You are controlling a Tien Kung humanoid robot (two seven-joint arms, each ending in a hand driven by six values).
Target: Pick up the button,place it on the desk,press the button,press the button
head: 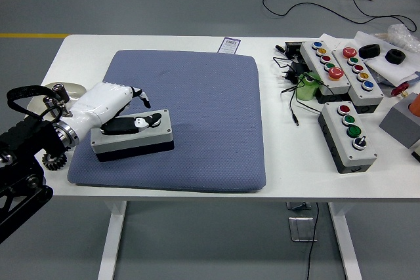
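Observation:
A grey button box (139,140) with a black base lies on the blue mat (197,109), near its front left corner. My left hand (148,111), with a white shell and black fingers, reaches in from the left over the box. Its fingers are stretched out and hold nothing. One finger (138,122) lies flat along the top of the box and covers the buttons, its tip where the red button is. Another finger (140,95) is held above the box's back edge, its tip bent down. The right arm is out of view.
Three more button boxes (348,136) (325,65) (358,75) stand at the right with black cables (292,93) and a green object (306,87). A grey block (400,122) sits at the right edge. A beige round object (64,88) lies left of the mat.

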